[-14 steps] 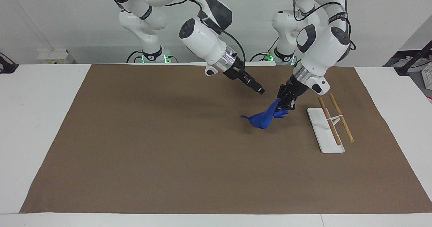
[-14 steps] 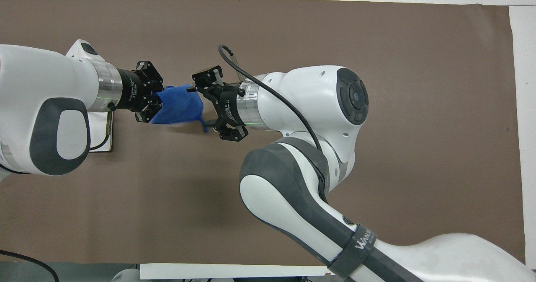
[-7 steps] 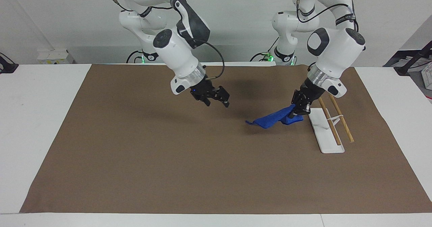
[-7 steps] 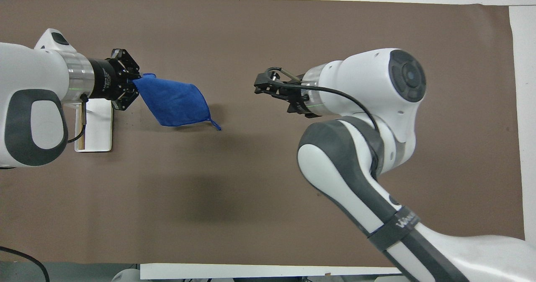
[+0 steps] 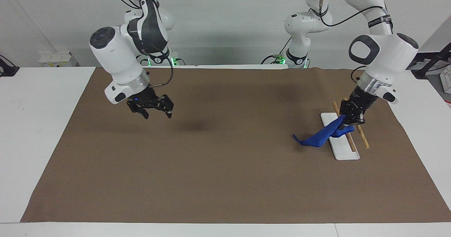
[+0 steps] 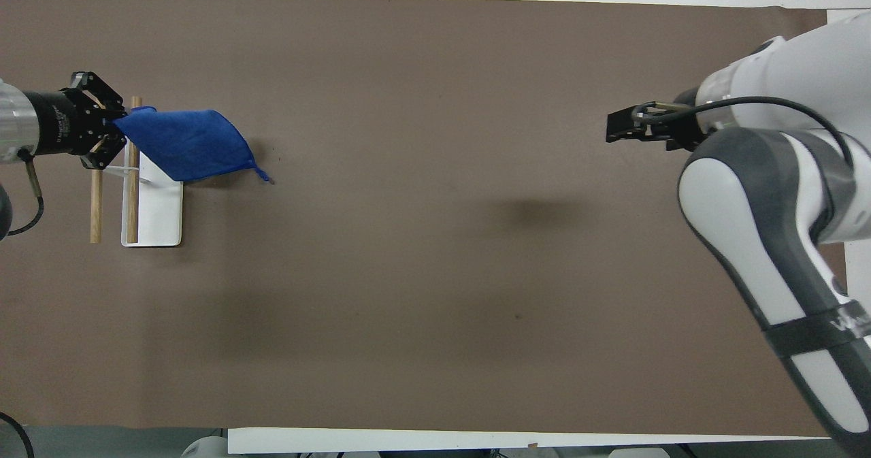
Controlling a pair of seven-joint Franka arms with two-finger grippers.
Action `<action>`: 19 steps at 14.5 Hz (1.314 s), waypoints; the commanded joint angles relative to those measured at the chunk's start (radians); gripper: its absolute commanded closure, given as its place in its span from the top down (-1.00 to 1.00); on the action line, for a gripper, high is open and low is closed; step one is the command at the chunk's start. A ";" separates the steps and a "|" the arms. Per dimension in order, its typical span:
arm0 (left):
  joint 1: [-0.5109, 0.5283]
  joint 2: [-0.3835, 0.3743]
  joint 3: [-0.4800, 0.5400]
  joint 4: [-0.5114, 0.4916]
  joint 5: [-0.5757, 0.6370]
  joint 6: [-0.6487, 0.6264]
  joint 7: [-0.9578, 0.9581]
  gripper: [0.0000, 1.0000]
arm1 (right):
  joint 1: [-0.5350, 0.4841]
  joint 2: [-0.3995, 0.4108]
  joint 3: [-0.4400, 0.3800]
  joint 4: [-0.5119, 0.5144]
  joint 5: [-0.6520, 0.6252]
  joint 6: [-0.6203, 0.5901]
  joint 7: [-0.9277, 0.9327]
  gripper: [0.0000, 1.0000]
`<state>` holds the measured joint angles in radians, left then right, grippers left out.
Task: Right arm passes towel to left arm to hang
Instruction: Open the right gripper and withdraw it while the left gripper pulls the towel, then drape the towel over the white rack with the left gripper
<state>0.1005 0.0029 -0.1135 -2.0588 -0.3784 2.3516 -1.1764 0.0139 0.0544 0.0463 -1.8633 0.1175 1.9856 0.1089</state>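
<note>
Toward the left arm's end of the worktop (image 5: 21,124), you see the left gripper (image 5: 352,119) clamped on the towel (image 5: 322,137), which droops over the white rack (image 5: 343,152). The right gripper (image 5: 151,105) hangs spread apart over the brown mat (image 5: 225,180).

From overhead, your towel (image 6: 187,145) crosses a wooden rail (image 6: 133,192).

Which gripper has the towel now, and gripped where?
The left gripper holds the towel by one corner, over the rack; the rest hangs down. The right gripper is open, holding nothing.
</note>
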 commanded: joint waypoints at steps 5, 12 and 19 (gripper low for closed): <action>0.082 0.026 -0.006 0.031 -0.002 0.107 0.257 -0.97 | 0.029 -0.053 -0.158 0.105 -0.105 -0.186 -0.218 1.00; 0.100 0.057 -0.003 0.104 0.003 0.106 0.441 -0.96 | 0.027 -0.048 -0.149 0.122 -0.150 -0.222 -0.147 1.00; 0.137 0.052 -0.003 0.098 0.125 0.104 0.520 -0.95 | 0.026 -0.050 -0.148 0.121 -0.147 -0.235 -0.138 1.00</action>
<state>0.2341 0.0501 -0.1119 -1.9689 -0.3206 2.4469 -0.6660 0.0343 0.0010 -0.1015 -1.7518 -0.0130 1.7666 -0.0493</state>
